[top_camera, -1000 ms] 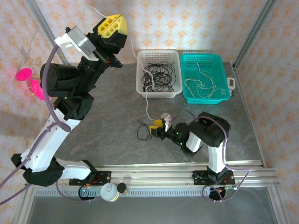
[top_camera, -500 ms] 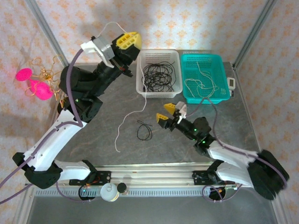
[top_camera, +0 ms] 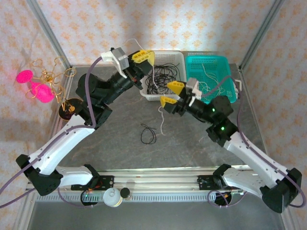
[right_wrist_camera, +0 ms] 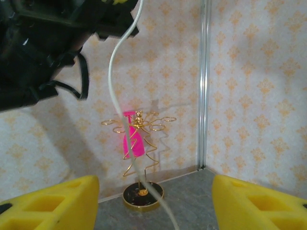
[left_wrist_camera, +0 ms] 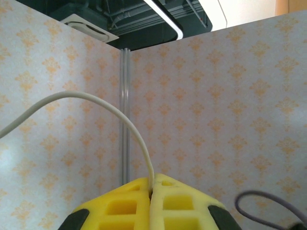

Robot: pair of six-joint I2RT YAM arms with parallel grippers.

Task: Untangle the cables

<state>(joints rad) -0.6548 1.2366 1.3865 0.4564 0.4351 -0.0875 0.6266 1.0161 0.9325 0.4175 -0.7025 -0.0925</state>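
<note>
The white cable point(right_wrist_camera: 111, 64) hangs in the upper middle of the overhead frame. It is pinched at its top by the left gripper point(top_camera: 145, 56), whose yellow fingers point(left_wrist_camera: 120, 206) are pressed together with the cord coming out of the seam. From there it drops in a loose curve between the yellow fingers of the right gripper point(top_camera: 171, 93). Those fingers stand wide apart and touch nothing, and the cord's free end trails towards the grey table point(top_camera: 110, 143) just below.

A small black cable point(top_camera: 148, 133) lies by itself at the centre of the table. More black loops sit in the white basket point(top_camera: 170, 52), and white ones sit in the teal basket point(top_camera: 207, 57), both at upper right.

The main risk is probably the hanging cord itself. It is thin and slack, so it may sway and let the right fingers shut on air, or catch it off-centre and tug it from the left pinch. The left gripper also hovers by the white basket's rim, so a dangling loop could snag the black coils there and tangle them again. Both wrists are close together, so a careless swing may knock one against the other. The gold wire stand point(right_wrist_camera: 139, 158) at far left looks well clear.
</note>
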